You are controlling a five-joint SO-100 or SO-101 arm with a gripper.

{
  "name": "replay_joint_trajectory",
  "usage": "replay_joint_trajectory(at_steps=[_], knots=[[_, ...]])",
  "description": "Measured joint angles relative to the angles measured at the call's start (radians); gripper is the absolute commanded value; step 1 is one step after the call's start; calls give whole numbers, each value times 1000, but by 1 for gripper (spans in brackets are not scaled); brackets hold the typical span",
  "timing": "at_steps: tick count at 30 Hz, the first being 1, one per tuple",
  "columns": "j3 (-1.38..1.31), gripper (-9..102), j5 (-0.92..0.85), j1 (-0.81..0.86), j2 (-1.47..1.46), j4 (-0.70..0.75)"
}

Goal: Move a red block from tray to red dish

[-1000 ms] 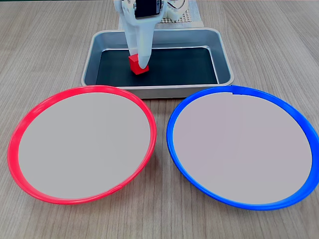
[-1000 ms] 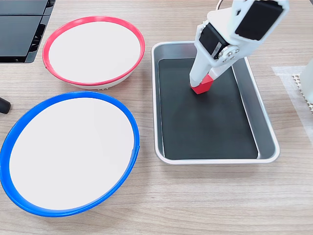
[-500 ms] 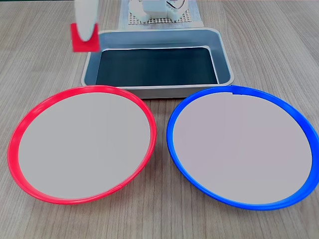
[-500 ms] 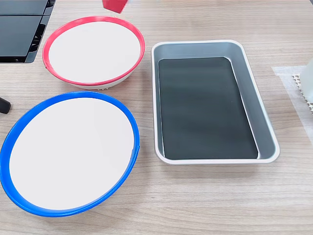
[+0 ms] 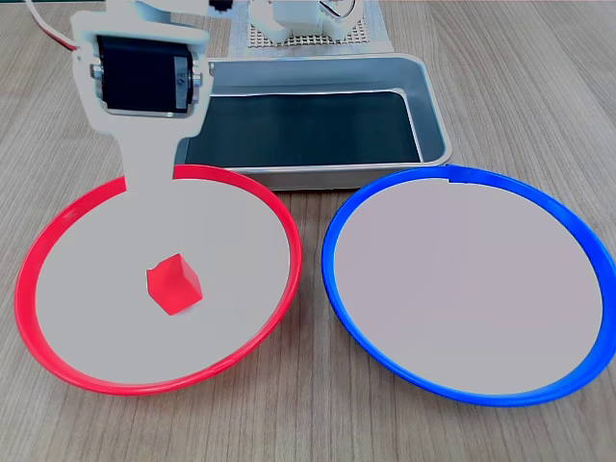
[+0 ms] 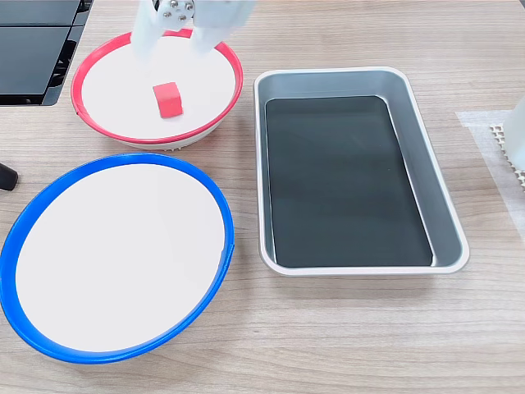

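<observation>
small bright red cube (image 5: 173,285) (image 6: 167,99) now dropped from the claw's grip onto the pale floor of the round red-rimmed dish (image 5: 43,241) (image 6: 230,94), white two-finger claw (image 6: 171,37) just above it, fingers spread and empty, grey metal tray (image 5: 433,115) (image 6: 344,78) beside, blue-rimmed dish (image 5: 332,241) (image 6: 213,205) further off

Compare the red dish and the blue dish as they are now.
The red dish has a red rim; the blue dish has a blue one. The red dish holds the red block; the blue dish holds nothing. Both are round, shallow, pale inside and look about the same size.
</observation>
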Motion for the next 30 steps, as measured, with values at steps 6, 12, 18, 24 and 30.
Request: replay_joint_trajectory(at_steps=[6, 12, 18, 24, 30], knots=[[0, 9, 40, -32, 21, -54], [150, 0, 253, -106, 334, -184], [515, 0, 635, -192, 796, -189], [996, 0, 804, -236, 1321, -89], [1447, 0, 793, -227, 1816, 23]])
